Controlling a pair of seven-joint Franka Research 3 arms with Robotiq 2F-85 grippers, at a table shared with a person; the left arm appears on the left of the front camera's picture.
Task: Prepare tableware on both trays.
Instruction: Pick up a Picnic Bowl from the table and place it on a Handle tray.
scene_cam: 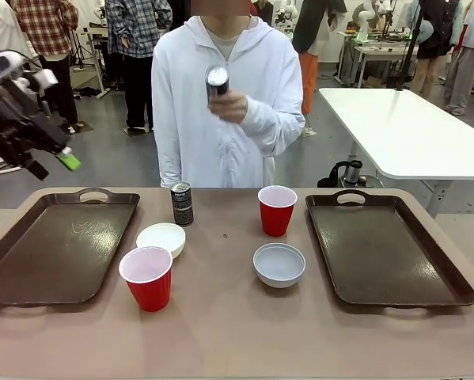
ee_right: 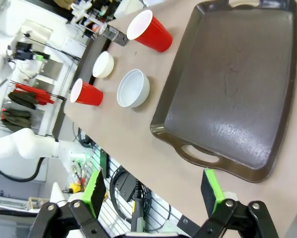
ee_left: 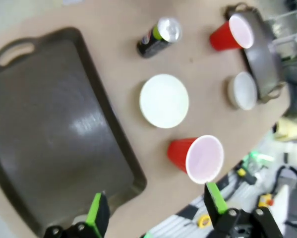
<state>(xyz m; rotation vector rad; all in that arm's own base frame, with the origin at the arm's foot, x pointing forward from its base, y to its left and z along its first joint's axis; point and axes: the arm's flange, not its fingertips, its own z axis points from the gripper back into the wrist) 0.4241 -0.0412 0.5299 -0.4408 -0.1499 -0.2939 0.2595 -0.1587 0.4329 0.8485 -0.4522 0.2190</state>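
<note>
Left tray (scene_cam: 58, 245) lies at the left end of the surface (scene_cam: 221, 332), right tray (scene_cam: 387, 249) at the right end, both lengthwise from near edge to far edge. The tableware on the surface stands between them.

- Standing can (scene_cam: 181, 203): upright, towards the far edge, just off the left tray's far corner.
- White bowl (scene_cam: 161, 237): just nearside of that can, beside the left tray's rim.
- Near red cup (scene_cam: 147, 277): upright, closest to the near edge, just beside the white bowl.
- Far red cup (scene_cam: 276, 210): upright, mid-surface towards the far edge, near the right tray.
- Grey-blue bowl (scene_cam: 279, 264): nearside of the far red cup, apart from it.
- Held can (scene_cam: 217, 81): off the surface, in the person's hand (scene_cam: 233, 107) at chest height beyond the far edge.

My left pincer (ee_left: 155, 206): fingers spread, nothing between them, raised high over the left end of the surface. My right pincer (ee_right: 152, 191): fingers spread, nothing between them, high above the right tray's end.
</note>
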